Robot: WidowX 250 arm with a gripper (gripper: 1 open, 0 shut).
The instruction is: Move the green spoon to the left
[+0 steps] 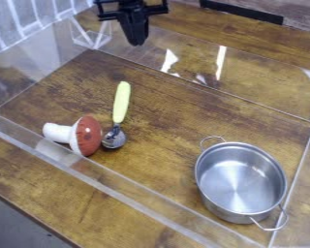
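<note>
The green spoon (pixel 119 112) lies flat on the wooden table, its yellow-green handle pointing away from the camera and its round silver bowl (pixel 113 139) nearest the front. My black gripper (pixel 136 39) hangs at the top of the view, well behind the spoon and apart from it. Its fingers are pressed together into one dark point aimed down, so it is shut and holds nothing.
A red-capped white mushroom toy (pixel 75 133) lies on its side touching the spoon's bowl on the left. A silver pot (pixel 240 180) stands at the front right. Clear plastic walls (pixel 67 160) ring the wooden table (pixel 209 107).
</note>
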